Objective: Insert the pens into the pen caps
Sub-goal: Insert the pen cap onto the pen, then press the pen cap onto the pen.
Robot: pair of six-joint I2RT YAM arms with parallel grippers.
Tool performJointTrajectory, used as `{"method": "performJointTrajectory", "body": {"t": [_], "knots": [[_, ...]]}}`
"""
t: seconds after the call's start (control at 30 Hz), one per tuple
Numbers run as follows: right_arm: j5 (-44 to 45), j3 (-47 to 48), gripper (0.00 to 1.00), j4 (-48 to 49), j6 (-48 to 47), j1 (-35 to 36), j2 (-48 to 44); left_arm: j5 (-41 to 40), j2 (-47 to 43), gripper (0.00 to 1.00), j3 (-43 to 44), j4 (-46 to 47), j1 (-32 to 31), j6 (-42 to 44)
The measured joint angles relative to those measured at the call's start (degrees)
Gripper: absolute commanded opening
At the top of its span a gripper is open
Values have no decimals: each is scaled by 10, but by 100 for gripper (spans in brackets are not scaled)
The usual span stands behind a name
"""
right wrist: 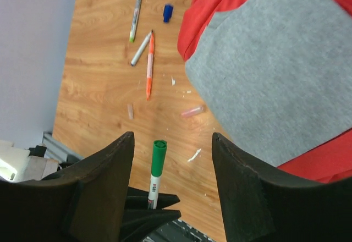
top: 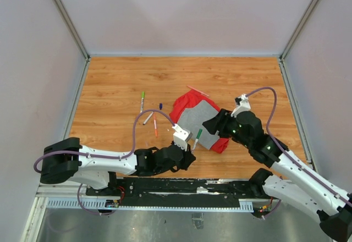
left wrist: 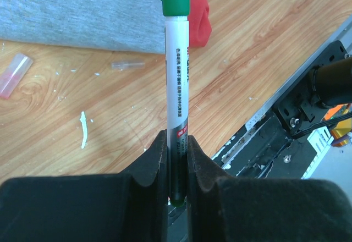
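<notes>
Bright, even light throughout, with only faint soft shadows, little glare and mostly sharp focus.

The top view looks down from high behind the near edge onto the table (top: 121, 82). The left wrist view sits tight behind the left claw (left wrist: 177, 137), facing along the green pen (left wrist: 177, 77) to the cloth (left wrist: 77, 11) past its tips. The right wrist view looks down through the right claw (right wrist: 172, 137) from farther off, sharing pen, cloth and loose pens (right wrist: 149, 66) with the top view.
</notes>
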Motion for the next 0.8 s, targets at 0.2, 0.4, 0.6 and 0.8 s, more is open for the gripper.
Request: {"method": "performJointTrajectory", "body": {"t": [0.2, 0.4, 0.6, 0.8], "knots": [[-73, 24, 54, 1, -14, -4, 78, 0, 0, 0, 0, -5, 0, 0], [-125, 24, 45, 34, -12, -4, 121, -2, 0, 1, 0, -8, 0, 0], [-144, 24, 39, 59, -11, -4, 152, -2, 0, 0, 0, -10, 0, 0], [-156, 23, 29, 72, -11, -4, 171, -3, 0, 0, 0, -10, 0, 0]]}}
